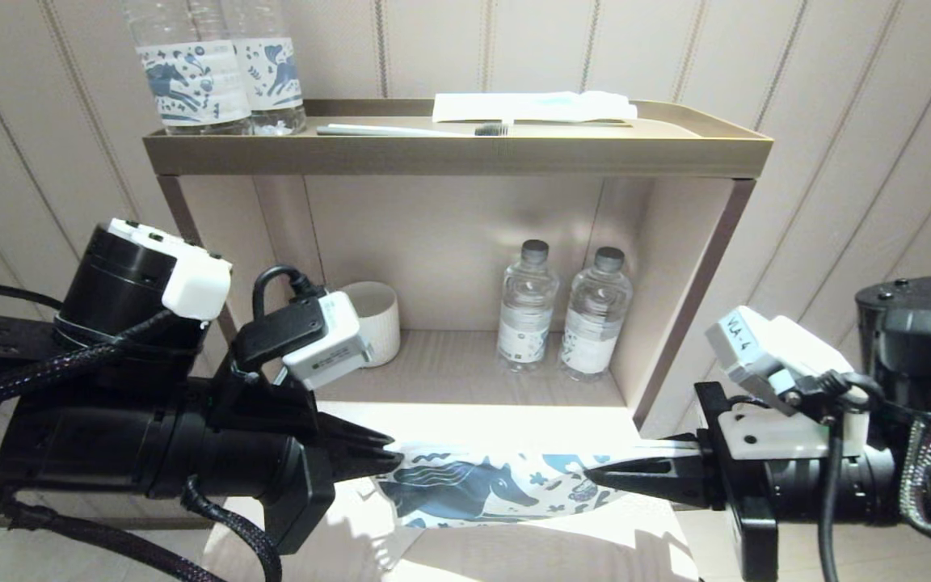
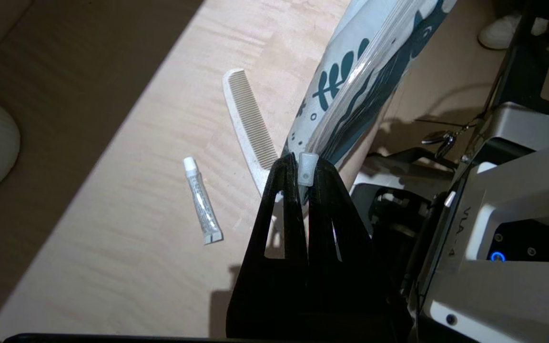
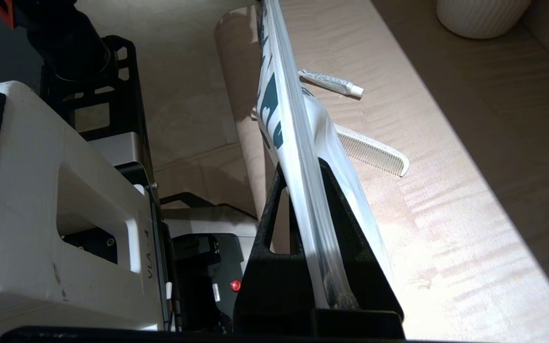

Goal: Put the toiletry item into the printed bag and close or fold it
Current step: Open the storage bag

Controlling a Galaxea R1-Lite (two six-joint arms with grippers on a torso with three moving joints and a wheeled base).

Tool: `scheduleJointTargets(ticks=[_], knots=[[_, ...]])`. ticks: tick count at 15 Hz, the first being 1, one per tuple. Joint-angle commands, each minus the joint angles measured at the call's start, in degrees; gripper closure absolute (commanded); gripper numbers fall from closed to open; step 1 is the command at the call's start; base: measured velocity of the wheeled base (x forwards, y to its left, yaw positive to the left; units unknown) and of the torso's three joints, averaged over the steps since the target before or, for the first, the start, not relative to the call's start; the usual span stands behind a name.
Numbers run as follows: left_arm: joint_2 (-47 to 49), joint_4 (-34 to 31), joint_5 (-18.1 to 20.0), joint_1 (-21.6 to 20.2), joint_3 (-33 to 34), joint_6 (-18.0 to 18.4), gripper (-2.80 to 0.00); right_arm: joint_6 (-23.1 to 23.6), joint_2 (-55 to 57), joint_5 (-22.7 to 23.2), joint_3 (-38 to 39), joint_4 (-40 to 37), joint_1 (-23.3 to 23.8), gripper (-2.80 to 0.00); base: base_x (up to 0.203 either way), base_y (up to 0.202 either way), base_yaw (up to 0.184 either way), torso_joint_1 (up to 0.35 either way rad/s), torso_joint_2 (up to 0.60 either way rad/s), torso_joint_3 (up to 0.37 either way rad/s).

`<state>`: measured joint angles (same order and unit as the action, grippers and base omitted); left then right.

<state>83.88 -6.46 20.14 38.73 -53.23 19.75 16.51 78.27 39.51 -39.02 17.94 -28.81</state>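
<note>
Left wrist view: white comb lying flat on the light wooden shelf surface, outside the printed bag, teeth end pointing away from the camera, handle end hidden behind the left gripper. Just beside it, apart from it, a small white tube, also flat on the wood. Above the comb, lifted off the surface, the printed bag, stretched out lengthwise between both grippers, its zip edge running along the top. Left gripper fingers pressed together on one end of the bag, with the small white zip slider between the tips. Right wrist view: right gripper clamped on the other end of the bag, the zip strip passing between its fingers; comb and tube visible on the wood beyond the bag. Head view: bag hanging level in front of the shelf unit, horse print facing the camera, left gripper at one end and right gripper at the other. Further back in the lower compartment, a white ribbed cup and two small water bottles. On the top tray, two bottles with horse labels, a toothbrush and a flat white packet.
</note>
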Motion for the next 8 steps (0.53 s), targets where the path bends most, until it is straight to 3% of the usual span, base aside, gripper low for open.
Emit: scheduleJointTargets(ticks=[1,7,8], knots=[[-0.9,0.0,0.1,-0.9,1.1,0.1,0.00,0.1,-0.6,0.2,0.2,0.2,0.4,0.00,0.000,0.000,0.000,0.000,0.00,0.000],[0.0,0.0,0.2,-1.0,0.1,0.0,0.00,0.1,0.3,0.2,0.1,0.2,-0.1,0.00,0.000,0.000,0.000,0.000,0.00,0.000],[0.3,0.0,0.2,-1.0,0.0,0.1,-2.80,0.1,0.6,0.2,0.0,0.3,-0.1,0.00,0.000,0.000,0.000,0.000,0.00,0.000]])
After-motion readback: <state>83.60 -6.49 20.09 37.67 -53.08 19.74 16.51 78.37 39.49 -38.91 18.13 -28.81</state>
